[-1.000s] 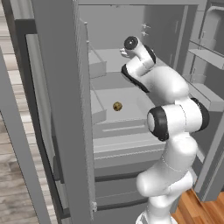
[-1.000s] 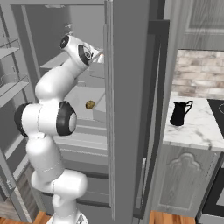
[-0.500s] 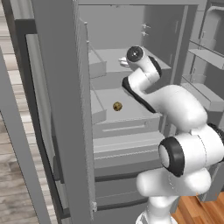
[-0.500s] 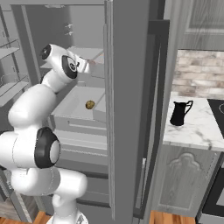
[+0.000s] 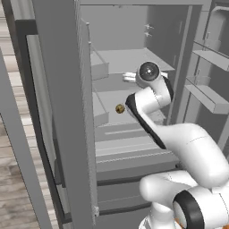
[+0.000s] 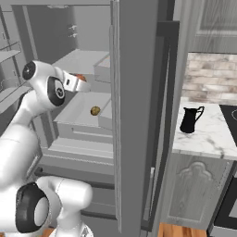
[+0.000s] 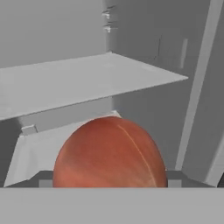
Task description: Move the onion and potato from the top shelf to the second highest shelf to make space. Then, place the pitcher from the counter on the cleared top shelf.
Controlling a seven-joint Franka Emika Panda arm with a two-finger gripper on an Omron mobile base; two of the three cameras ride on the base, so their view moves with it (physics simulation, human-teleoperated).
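Inside the fridge, our jaws (image 6: 82, 84) grip the onion (image 7: 110, 152) above the second highest shelf (image 6: 81, 111), where the potato (image 6: 95, 110) rests; next we lower and release it

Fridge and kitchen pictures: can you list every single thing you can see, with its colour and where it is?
onion: one, red-orange, held just below the top shelf
potato: one, brown-yellow, on the second highest shelf
pitcher: one, black, standing on the counter
top shelf: one, light grey, inside the fridge
second highest shelf: one, light grey, under the top shelf
counter: one, white-grey marbled, right of the fridge
stovetop: one, black, far right
fridge doors: two, grey, open
arm: one, white with dark joints, reaching into the fridge
fingers: two, gripping the onion
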